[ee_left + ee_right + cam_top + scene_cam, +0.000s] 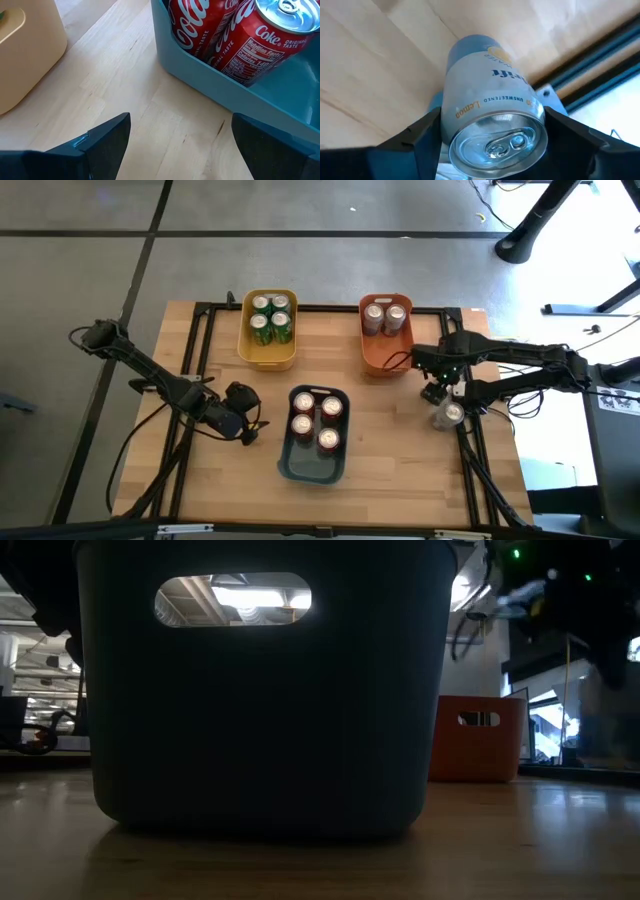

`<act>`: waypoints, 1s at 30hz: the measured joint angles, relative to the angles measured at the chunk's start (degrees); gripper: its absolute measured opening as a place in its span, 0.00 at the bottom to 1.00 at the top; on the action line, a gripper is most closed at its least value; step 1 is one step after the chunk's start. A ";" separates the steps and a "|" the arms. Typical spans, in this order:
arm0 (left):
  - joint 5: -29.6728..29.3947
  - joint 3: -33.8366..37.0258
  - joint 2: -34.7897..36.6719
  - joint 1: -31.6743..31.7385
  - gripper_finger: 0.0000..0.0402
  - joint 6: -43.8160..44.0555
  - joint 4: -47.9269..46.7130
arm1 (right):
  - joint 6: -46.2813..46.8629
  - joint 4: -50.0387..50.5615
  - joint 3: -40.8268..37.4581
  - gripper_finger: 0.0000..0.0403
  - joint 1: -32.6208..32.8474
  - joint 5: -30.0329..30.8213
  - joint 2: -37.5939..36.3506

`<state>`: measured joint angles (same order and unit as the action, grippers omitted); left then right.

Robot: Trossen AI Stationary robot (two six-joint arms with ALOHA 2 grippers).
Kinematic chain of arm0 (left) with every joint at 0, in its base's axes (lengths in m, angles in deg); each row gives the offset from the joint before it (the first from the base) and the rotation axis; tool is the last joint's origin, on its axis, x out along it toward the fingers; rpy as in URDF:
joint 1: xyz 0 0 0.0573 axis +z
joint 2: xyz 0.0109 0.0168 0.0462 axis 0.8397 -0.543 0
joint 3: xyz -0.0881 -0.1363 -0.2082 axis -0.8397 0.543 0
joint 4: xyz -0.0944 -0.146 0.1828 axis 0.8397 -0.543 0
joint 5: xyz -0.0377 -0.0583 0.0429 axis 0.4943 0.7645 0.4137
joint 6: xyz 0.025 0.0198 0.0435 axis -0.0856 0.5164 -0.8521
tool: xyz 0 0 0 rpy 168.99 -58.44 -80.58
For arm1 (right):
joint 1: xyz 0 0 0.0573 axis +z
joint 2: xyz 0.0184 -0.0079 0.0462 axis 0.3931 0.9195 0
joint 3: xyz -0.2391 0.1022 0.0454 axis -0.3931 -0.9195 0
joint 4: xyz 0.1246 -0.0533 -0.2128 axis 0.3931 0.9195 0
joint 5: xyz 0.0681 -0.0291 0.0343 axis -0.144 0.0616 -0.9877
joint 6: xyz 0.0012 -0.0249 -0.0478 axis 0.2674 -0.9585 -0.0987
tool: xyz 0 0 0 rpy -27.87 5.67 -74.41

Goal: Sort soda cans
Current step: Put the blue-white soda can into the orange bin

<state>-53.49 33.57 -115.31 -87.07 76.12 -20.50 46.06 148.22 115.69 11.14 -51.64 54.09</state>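
The dark bin [255, 690] is filling the low view, hiding most of the bench [520, 840]; the orange bin [478, 738] is peeking out beside it.

Floor [300, 240] grey, smooth, with dark seam lines: one runs across at 12 o'clock, others slant at 10 and 11 o'clock. Tabletop [390, 470] light wood, planks visible, black metal frame [200, 330] around edges. Dark stand base [525, 242] on floor at 1 o'clock, cables near it. In low view, room behind tabletop dim; ceiling light [235, 595] bright, seen through handle hole. Bright window area [545, 725] at 3 o'clock. Shelves or equipment at 9 o'clock, too dark to tell.
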 joint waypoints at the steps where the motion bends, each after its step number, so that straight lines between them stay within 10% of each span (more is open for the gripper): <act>1: 0.00 0.00 0.00 0.00 0.83 0.00 -0.01 | -0.01 0.00 1.37 0.70 0.00 0.08 -0.01; 14: 0.00 0.02 0.00 0.00 0.83 0.37 0.02 | 0.19 3.85 18.31 0.70 0.04 -2.71 0.10; 30: 0.02 0.01 0.00 0.00 0.83 1.21 1.15 | -5.73 -9.34 23.63 0.70 -0.02 12.03 3.09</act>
<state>-53.47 33.58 -115.31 -87.07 77.33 -19.35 40.33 138.88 139.32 11.12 -39.61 57.18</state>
